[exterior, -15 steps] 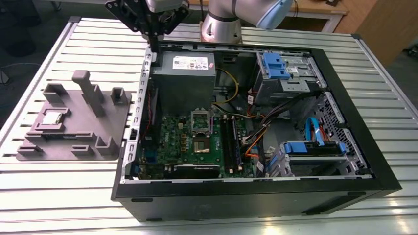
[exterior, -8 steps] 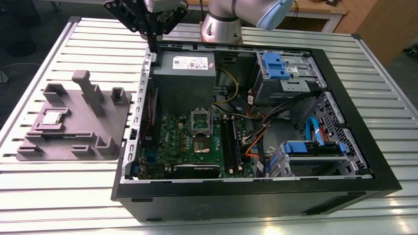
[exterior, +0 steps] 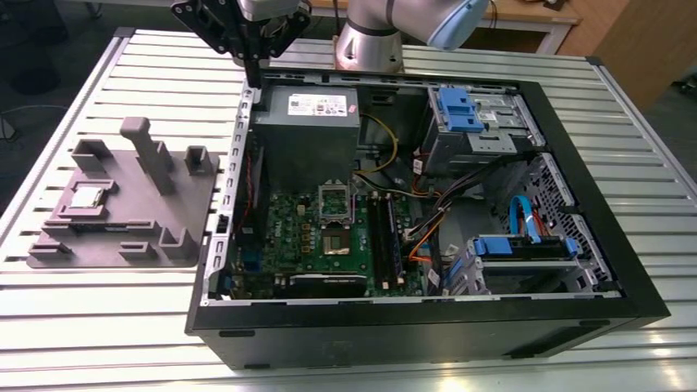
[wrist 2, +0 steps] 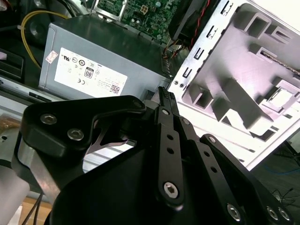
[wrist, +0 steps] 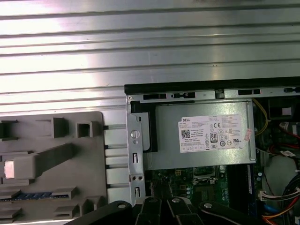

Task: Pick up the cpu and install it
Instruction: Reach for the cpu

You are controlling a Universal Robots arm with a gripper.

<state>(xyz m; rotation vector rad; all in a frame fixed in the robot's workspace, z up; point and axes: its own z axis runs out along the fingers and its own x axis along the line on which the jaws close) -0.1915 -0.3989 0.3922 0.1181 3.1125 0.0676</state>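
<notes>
Grey plastic makes up the plate (exterior: 175,237) at the exterior view's left, and the cpu (exterior: 87,197) lies flat in a shallow seat on it, hemmed in by raised blocks and one tall post (exterior: 147,151).

Further right, the gripper (exterior: 257,72) hangs above the back edge of the open computer case (exterior: 436,331), near the power supply (exterior: 310,110) and well apart from the chip. In the second wrist view the gripper (wrist 2: 164,93) shows its fingers drawn together with nothing between them.

The first risk, as I judge it, is at the plate. Closed fingers that come down on the chip would press or scrape its metal top instead of gripping it. An approach slightly off line could hit the post or the blocks around the seat.

Right again, inside the case, the socket (exterior: 335,238) sits on the green board with the memory sticks (exterior: 381,233) just beside it and loose cables (exterior: 419,245) near. A chip that is carried tilted, held off centre or turned the wrong way could bend the socket's contacts. Wide fingers could snag the sticks or a cable.
</notes>
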